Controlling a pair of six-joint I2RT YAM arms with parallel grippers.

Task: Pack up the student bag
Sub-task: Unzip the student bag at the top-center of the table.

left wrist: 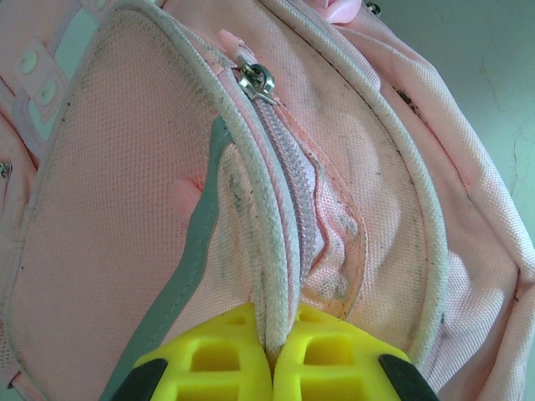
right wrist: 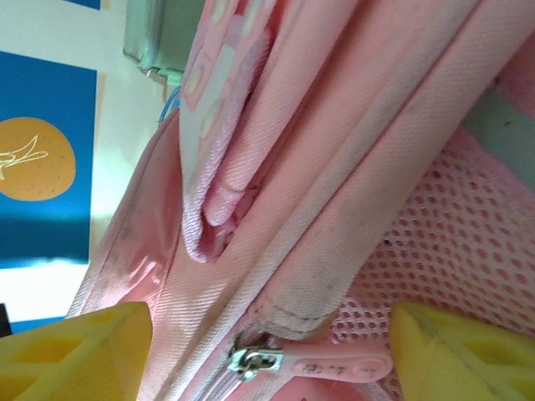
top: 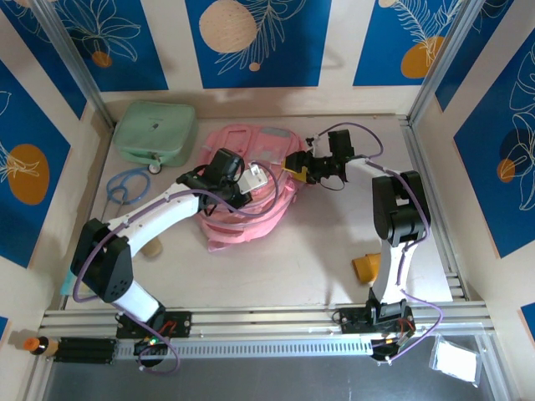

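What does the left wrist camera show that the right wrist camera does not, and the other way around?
Left wrist view: the left gripper shut on a white piped edge of the student bag, beside a zip with a metal slider and a grey trim. Right wrist view: the right gripper open, its fingers either side of a pink pull tab, plus pink mesh, the mint-green case and a blue wall panel. Both: that bag's pink fabric and a zip, close up.

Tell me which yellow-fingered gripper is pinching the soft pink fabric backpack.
The left gripper, shut on the pink backpack's white piped seam; the right gripper is open.
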